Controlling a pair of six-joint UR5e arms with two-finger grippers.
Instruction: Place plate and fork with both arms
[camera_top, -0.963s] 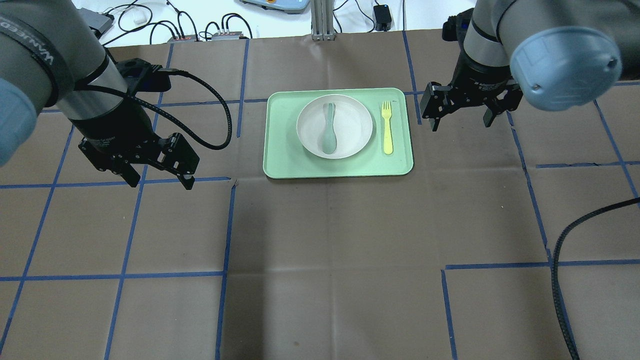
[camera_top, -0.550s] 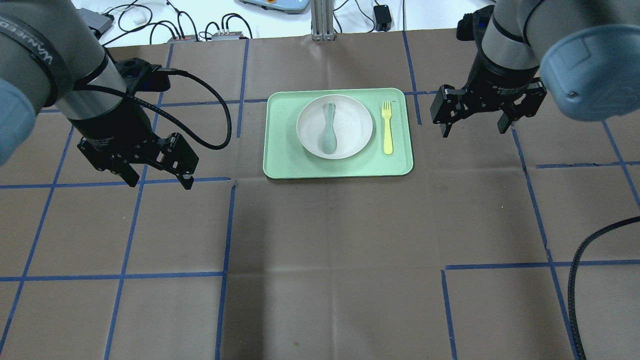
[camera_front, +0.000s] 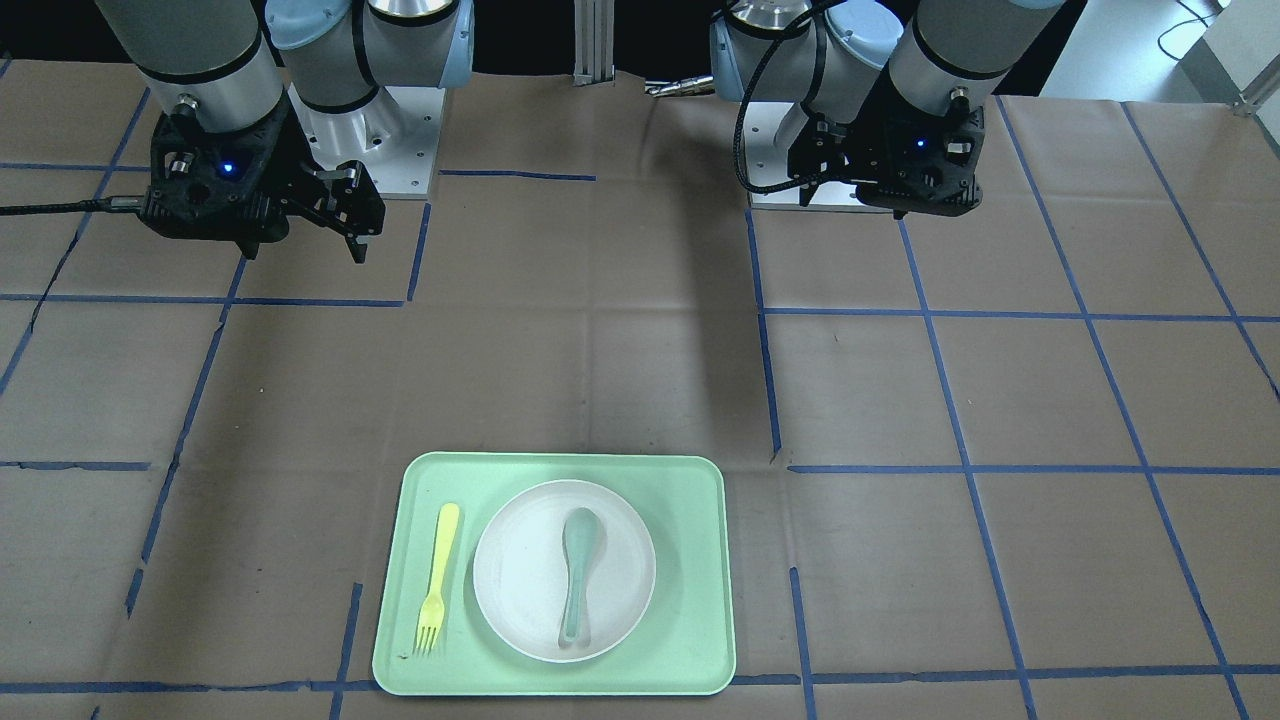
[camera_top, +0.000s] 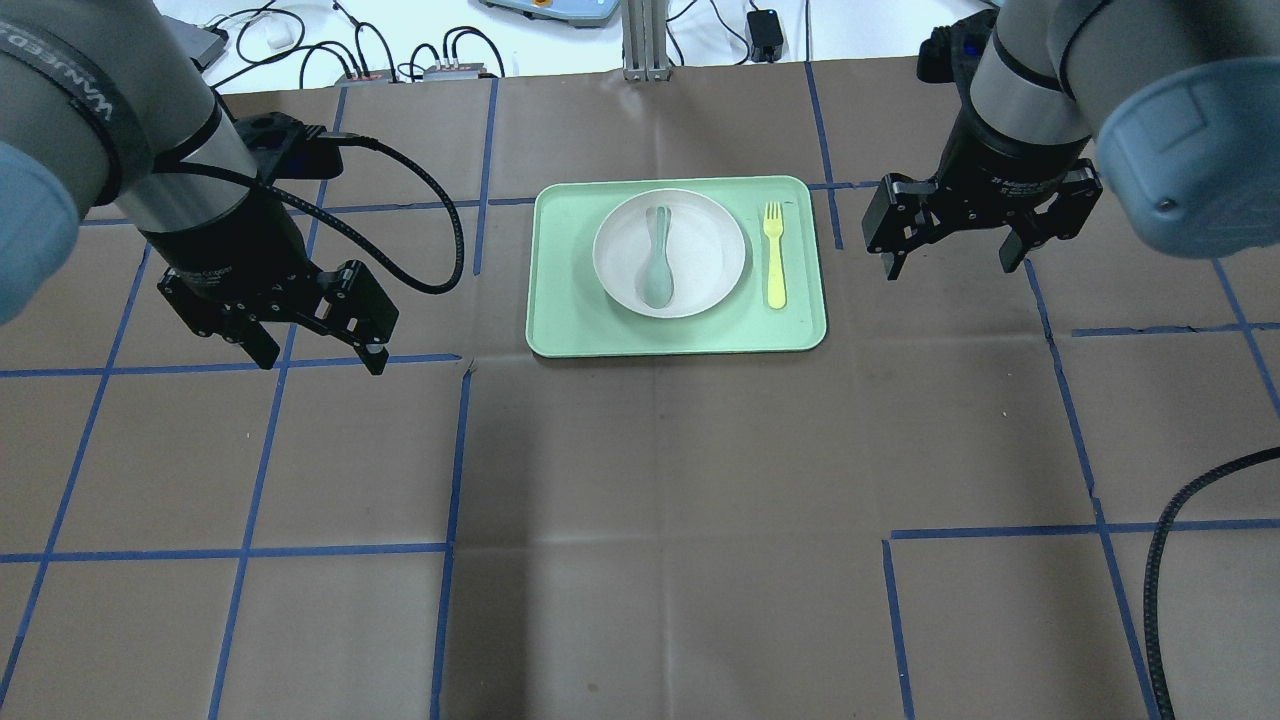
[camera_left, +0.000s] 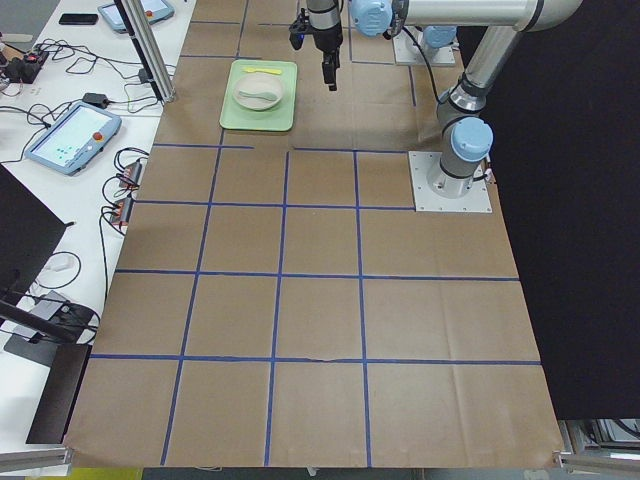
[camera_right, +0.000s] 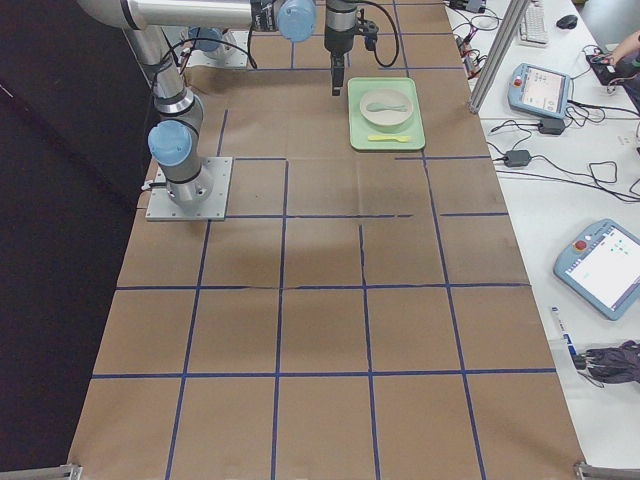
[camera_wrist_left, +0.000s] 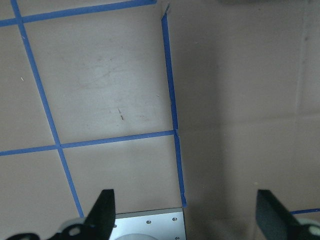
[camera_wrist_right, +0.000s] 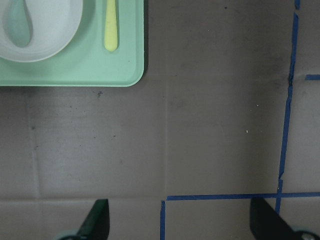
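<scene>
The off-white plate (camera_top: 710, 240) sits on the mint-green tray (camera_top: 680, 335) with a grey-green spoon (camera_top: 658, 262) lying in it. The pale-yellow fork (camera_top: 773, 255) lies on the tray to the plate's right, tines pointing away from me. My right gripper (camera_top: 950, 268) hangs open and empty just right of the tray, apart from it. My left gripper (camera_top: 322, 362) hangs open and empty well to the left of the tray. The right wrist view shows the plate (camera_wrist_right: 50, 30), fork (camera_wrist_right: 111, 25) and tray corner (camera_wrist_right: 125, 70). The left wrist view shows paper, tape and part of an arm's base plate.
The table is covered in brown paper with a grid of blue tape (camera_top: 450, 450). Cables and boxes (camera_top: 400, 60) lie beyond the far edge. The left arm's black cable (camera_top: 440, 240) loops towards the tray. Both arm bases (camera_front: 780, 180) stand at my side.
My right gripper has moved a little to the right, away from the tray. My left gripper has stayed in place. Plate, spoon and fork have not moved.
</scene>
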